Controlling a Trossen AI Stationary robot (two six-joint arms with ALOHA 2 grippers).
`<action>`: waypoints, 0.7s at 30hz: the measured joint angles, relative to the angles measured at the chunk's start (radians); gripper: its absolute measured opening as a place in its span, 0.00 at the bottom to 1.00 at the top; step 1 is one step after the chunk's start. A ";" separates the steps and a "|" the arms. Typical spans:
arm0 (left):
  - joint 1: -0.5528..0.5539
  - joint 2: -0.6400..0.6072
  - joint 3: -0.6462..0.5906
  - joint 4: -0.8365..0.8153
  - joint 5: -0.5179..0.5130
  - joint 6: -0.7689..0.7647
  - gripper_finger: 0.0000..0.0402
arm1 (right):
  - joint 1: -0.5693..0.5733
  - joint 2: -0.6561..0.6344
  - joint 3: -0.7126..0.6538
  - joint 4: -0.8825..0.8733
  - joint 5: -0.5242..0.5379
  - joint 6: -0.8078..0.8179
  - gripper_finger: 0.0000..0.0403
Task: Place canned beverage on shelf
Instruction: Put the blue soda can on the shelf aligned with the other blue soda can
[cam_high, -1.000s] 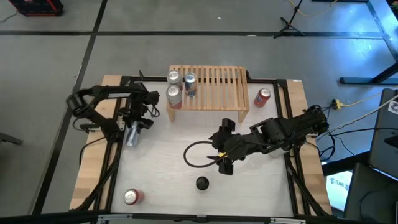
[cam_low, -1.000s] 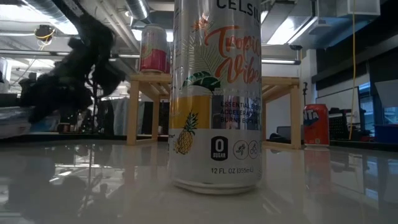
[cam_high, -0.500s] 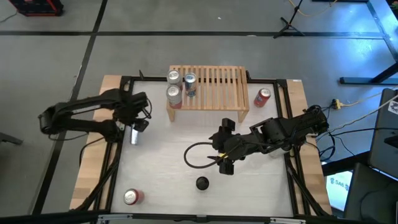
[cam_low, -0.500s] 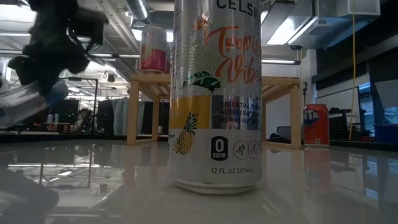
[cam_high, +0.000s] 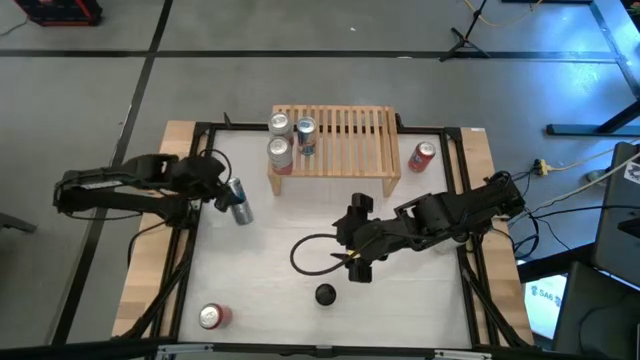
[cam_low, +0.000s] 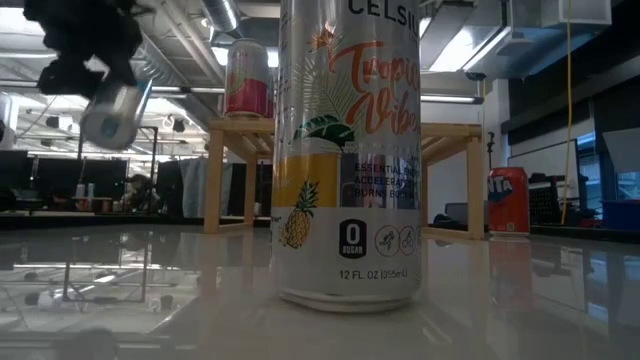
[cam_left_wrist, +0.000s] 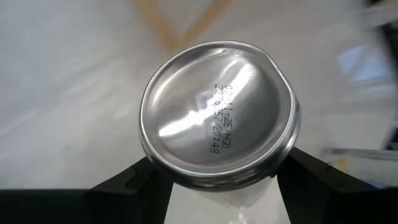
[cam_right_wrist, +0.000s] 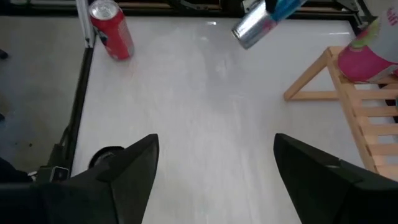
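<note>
Slipping is the main risk I see: the left gripper (cam_high: 222, 191) pinches a slim silver-and-blue drink can (cam_high: 238, 203) near one end, tilted well off upright above the white tabletop (cam_high: 270, 290), so a jolt on the way over could twist it loose. In the left wrist view the can's shiny domed base (cam_left_wrist: 219, 124) sits squeezed between the two dark fingers (cam_left_wrist: 124, 186). A second danger is collision, since three cans (cam_high: 283, 138) already crowd the near-left end of the low light-wood slatted shelf (cam_high: 345, 140); a tilted approach there might topple them. The left arm reaches in high from the table's left edge, holding the can just left of the shelf. Farther right, the right gripper (cam_high: 356, 240) waits over mid-table, its fingers spread and empty.
</note>
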 joint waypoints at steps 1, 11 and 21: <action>-0.019 -0.010 0.000 0.026 -0.006 -0.001 0.57 | 0.000 0.003 -0.006 0.006 -0.002 -0.001 0.76; -0.215 -0.027 0.000 0.373 -0.011 -0.028 0.57 | 0.000 0.002 -0.196 0.170 -0.058 0.002 0.76; -0.427 -0.014 0.001 0.582 0.002 -0.155 0.57 | 0.000 -0.001 -0.198 0.257 -0.025 -0.099 0.76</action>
